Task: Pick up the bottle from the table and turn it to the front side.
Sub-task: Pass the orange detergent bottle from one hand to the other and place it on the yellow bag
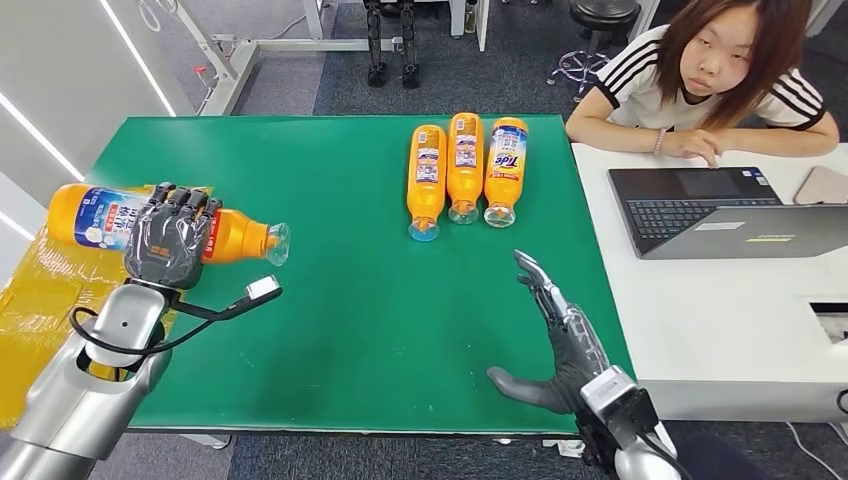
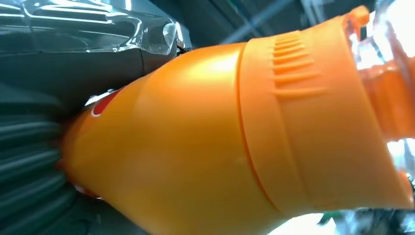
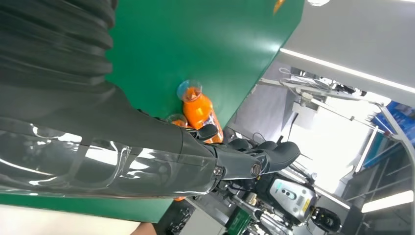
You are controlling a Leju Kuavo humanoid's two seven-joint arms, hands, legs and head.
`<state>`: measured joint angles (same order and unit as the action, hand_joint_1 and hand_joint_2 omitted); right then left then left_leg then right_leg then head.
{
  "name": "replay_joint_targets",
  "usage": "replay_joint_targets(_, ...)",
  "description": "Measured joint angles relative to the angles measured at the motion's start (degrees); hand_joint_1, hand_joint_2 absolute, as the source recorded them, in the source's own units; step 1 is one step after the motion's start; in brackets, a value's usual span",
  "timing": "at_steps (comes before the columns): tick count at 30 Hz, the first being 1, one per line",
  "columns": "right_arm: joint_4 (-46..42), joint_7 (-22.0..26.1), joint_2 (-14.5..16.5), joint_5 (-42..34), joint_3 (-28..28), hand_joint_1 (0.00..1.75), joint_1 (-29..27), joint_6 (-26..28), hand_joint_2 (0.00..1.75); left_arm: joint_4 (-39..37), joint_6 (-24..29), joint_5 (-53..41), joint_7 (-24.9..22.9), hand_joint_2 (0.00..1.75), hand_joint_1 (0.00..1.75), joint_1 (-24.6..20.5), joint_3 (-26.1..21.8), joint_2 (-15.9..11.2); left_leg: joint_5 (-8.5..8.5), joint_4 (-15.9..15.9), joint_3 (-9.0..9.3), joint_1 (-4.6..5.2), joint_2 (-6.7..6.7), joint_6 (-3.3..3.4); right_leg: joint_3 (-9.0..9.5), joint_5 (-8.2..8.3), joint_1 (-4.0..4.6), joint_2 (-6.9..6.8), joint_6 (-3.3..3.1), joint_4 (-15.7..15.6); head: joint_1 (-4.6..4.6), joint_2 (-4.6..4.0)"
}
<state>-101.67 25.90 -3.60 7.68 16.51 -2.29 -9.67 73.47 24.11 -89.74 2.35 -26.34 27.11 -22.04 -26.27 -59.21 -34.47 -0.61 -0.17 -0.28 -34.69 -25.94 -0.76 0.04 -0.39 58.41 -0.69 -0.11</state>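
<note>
Green table point(image 1: 360, 300) takes most of the head view, white desk point(image 1: 720, 320) butted against its right side with an open laptop point(image 1: 715, 210) on it; a person point(image 1: 715, 75) leans on that desk's far edge. Yellow-taped box point(image 1: 40, 290) lies off the table's left edge.

Three orange Tide bottles point(image 1: 465, 165) lie side by side near the far edge of the table, clear caps pointing toward the robot, touching or nearly so. The right one shows its blue Tide logo; the other two show small-print labels.

Task bottle point(image 1: 95, 218): orange detergent bottle, held in the air over the table's left edge, lying roughly horizontal, clear cap pointing right toward the table's middle. Left hand point(image 1: 170, 240) is wrapped around its middle, fingers clamped over the top; the left wrist view shows the orange shoulder and cap collar close up. Part of a blue label shows left of the hand; cannot tell whether it is the front or the back.

Right hand point(image 1: 550, 330) hovers over the table's near right part, fingers extended and apart, thumb out, holding nothing.

Progress, as judged: pickup is done, bottle is off the table. Left to do: roll it so the front faces up and likely set it down, perhaps beside the row.
</note>
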Motion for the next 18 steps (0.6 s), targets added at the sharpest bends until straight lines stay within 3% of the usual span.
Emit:
replay_joint_targets(3,-1.5,-0.2,0.4,0.9,-0.9,0.00,-1.9,-0.6,1.75,-4.9,-1.2,-0.1,-3.8,1.75,1.75,-1.4,3.9,-1.3,0.00,0.0,0.01,0.00,0.07,0.00,0.00,0.01,0.00,0.05,-0.01,0.0,0.00,0.00)
replay_joint_targets(6,-2.3,-0.2,0.7,1.2,-1.5,0.00,-2.8,-0.8,1.75,-8.8,-1.5,-0.1,-4.1,1.75,1.75,-2.2,5.9,-1.6,0.00,0.0,0.01,0.00,0.10,0.00,0.00,0.01,0.00,0.07,-0.01,0.0,0.01,0.00)
replay_joint_targets(13,-3.8,-0.5,1.6,1.5,-2.7,0.00,-4.2,-1.2,1.75,-16.9,-5.1,0.0,-0.7,1.75,1.75,-3.1,5.6,-0.4,0.00,0.0,0.00,0.00,0.10,0.00,-0.01,0.01,0.00,0.08,-0.01,0.0,0.00,0.00)
replay_joint_targets(18,-4.2,-1.2,2.7,2.3,-3.3,0.00,-4.3,-2.6,1.75,-22.7,-4.9,0.1,0.2,1.75,1.75,-3.1,3.2,1.1,0.00,0.0,0.00,-0.01,0.14,-0.01,0.00,0.01,0.00,0.12,-0.01,0.0,0.00,0.00)
